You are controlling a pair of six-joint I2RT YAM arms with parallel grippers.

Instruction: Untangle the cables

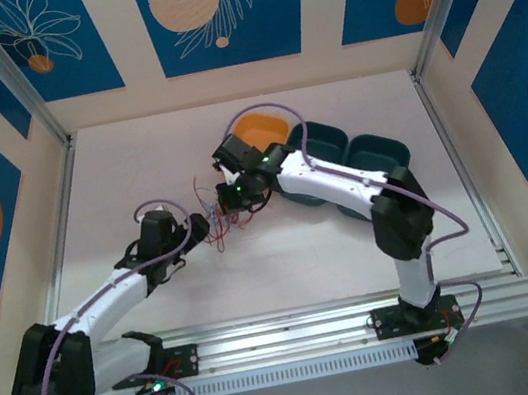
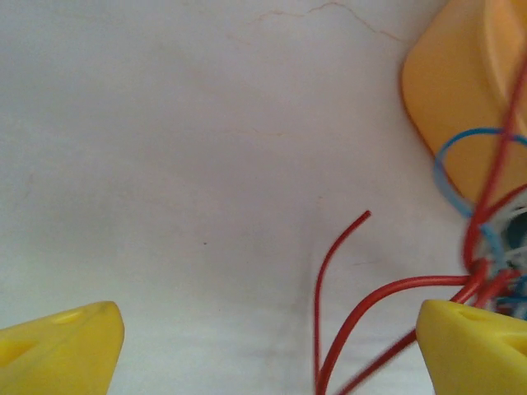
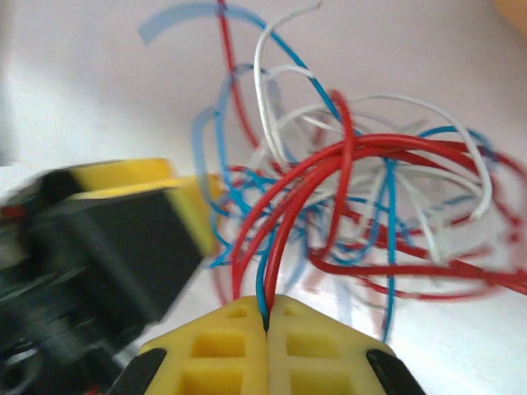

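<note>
Across the white worktop (image 1: pixel 355 253), closed in by cream walls (image 1: pixel 136 97) with blue leaf-print panels, you have two arms, the left arm (image 1: pixel 109 299) and the right arm (image 1: pixel 343 184). At the back stand two teal bins (image 1: pixel 378 153) and one orange bowl (image 1: pixel 263 129). Your one tangle of cables (image 1: pixel 220 227), red, blue and whitish, lies mid-worktop between the tools. Your right tool (image 3: pixel 265 321) is pinched together on red and blue strands, the knot just beyond its tips. Your left tool (image 2: pixel 263 346) stands apart, red strands rising between its fingers, nearer the right one.
</note>
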